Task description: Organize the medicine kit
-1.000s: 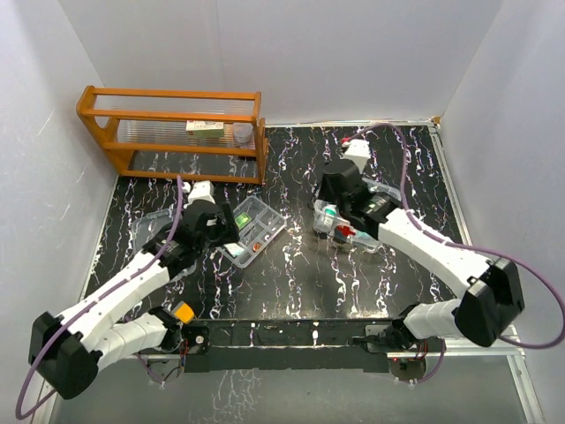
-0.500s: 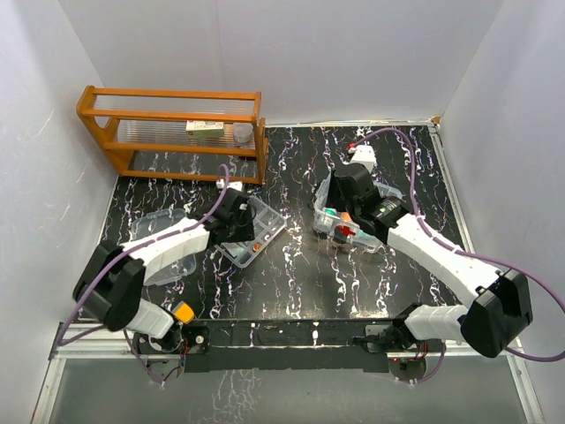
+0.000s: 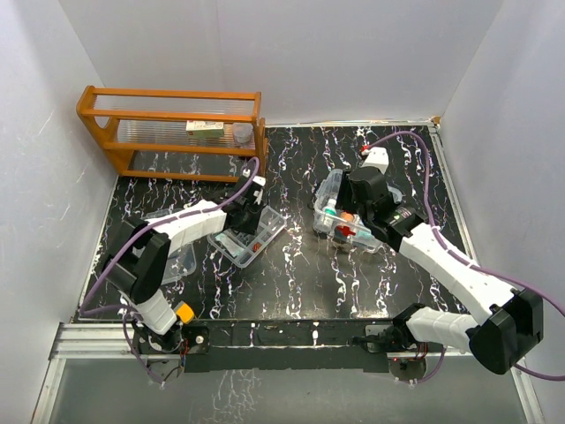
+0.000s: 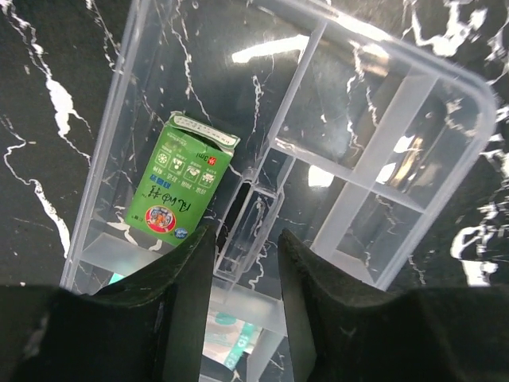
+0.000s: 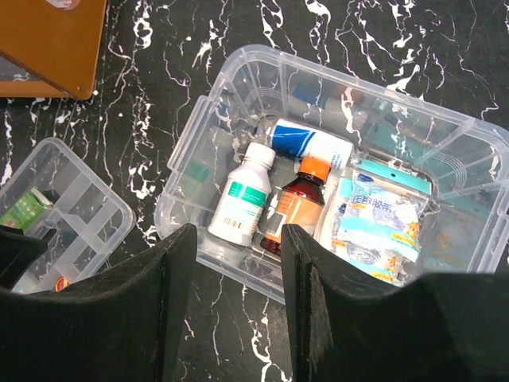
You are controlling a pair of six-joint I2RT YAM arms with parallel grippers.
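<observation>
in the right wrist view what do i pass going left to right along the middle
clear divided tray insert → white plastic bottle with green label → brown bottle with orange cap → teal and white sachet packet

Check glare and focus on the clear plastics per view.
Left wrist: white glare patches on the clear divided tray insert; green carton sharp, black gripper fingers soft. Right wrist: clear rounded plastic box shows faint sheen. Top external: even light, tray edges fade into black marbled tabletop.
</observation>
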